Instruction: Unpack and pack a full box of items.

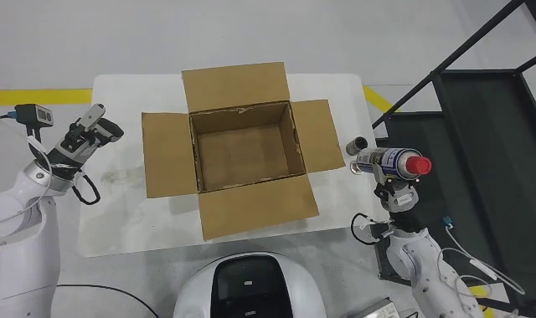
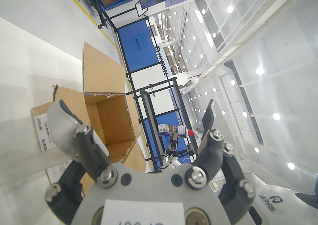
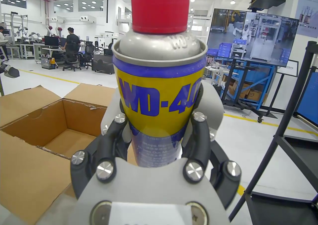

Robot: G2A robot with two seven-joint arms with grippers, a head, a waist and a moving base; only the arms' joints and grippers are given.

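Note:
An open cardboard box (image 1: 248, 145) stands in the middle of the white table (image 1: 117, 209), all flaps folded out and its inside bare. My right gripper (image 1: 388, 176) is off the table's right edge, shut on a blue and yellow spray can (image 1: 392, 160) with a red cap, held upright above the floor. In the right wrist view the spray can (image 3: 159, 81) stands between the fingers (image 3: 210, 109), with the box (image 3: 47, 124) beyond. My left gripper (image 1: 102, 127) hovers over the table's left side, open and holding nothing. The left wrist view shows its fingers (image 2: 63, 116) spread, the box (image 2: 109, 121) and the far spray can (image 2: 174, 130).
A small dark cylinder (image 1: 357, 143) lies near the table's right edge beside the box flap. A black metal rack (image 1: 469, 125) stands close on the right, next to the right arm. Bare table lies left of the box and in front of it.

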